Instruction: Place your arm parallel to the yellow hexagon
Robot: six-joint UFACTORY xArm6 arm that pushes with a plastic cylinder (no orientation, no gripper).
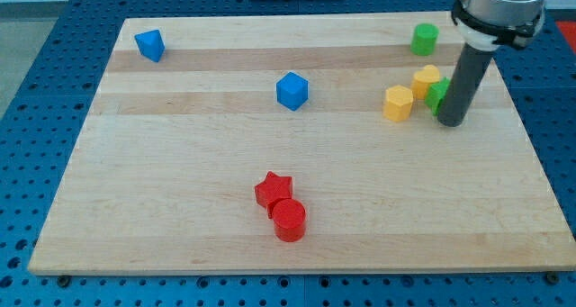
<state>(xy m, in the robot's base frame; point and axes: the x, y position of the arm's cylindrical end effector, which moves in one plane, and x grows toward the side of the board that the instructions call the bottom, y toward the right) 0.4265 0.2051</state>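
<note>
A yellow hexagon point(398, 102) lies on the wooden board point(180, 190) at the view's right. A second yellow block point(426, 79), shape unclear, sits just up and right of it. A green block point(437, 95) is partly hidden behind my rod. My tip point(451, 121) rests on the board right of the yellow hexagon, about a block's width away, touching or nearly touching the green block.
A green cylinder point(425, 39) stands near the top right. A blue block point(292, 91) lies at the middle top, another blue block point(149, 45) at the top left. A red star point(273, 189) and red cylinder point(289, 221) touch near the bottom middle.
</note>
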